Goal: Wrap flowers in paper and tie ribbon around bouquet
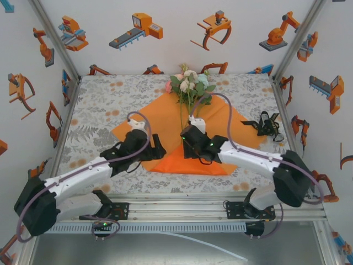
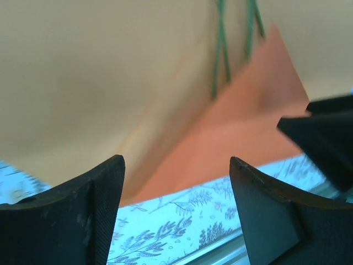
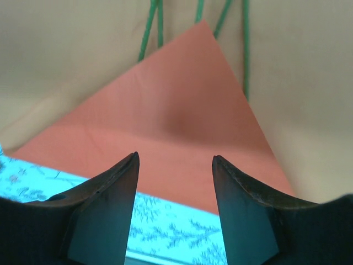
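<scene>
Wrapping underway: paper [image 1: 165, 118] near corner lies folded over stems of flowers [image 1: 189, 83]; left hand [image 2: 176, 165] and right hand [image 3: 175, 157] gape empty at that fold; next probably needs a side corner gripped.

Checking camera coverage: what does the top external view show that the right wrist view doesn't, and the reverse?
Top external adds the flowers blooming at the far end of the paper, the ribbon heaped on the table cover to its right, and both arms. Right wrist adds a close look, between the open right gripper, at a folded paper corner covering the stems. Both share orange paper, green stems, patterned cover.
</scene>
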You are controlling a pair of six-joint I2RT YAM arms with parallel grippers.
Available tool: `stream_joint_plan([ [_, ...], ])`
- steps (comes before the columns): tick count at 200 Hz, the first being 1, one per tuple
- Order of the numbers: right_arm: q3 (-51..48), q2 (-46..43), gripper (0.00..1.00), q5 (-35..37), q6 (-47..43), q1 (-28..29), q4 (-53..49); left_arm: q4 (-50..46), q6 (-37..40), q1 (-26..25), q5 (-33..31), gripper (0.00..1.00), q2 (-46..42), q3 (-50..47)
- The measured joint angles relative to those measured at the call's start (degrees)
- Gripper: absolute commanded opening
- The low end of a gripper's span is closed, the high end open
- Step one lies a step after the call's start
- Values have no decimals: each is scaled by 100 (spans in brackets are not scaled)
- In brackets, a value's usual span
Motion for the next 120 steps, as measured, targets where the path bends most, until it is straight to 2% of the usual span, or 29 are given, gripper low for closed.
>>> stream_joint_plan([
  [22, 234, 682, 54, 144, -380, 0, 142, -654, -310, 964, -11, 72, -22, 101],
  [51, 448, 1180, 54, 527, -861, -15, 166, -1172, -398, 2166, -66, 73, 402, 168],
  [93, 481, 1416, 54, 699, -1187, -177, 245, -1134, -328, 2865, -402, 77, 1121, 184],
  [120, 476, 1526, 54, 693, -1213, -216, 352, -748, -302, 3069, -356, 71, 1648, 361],
])
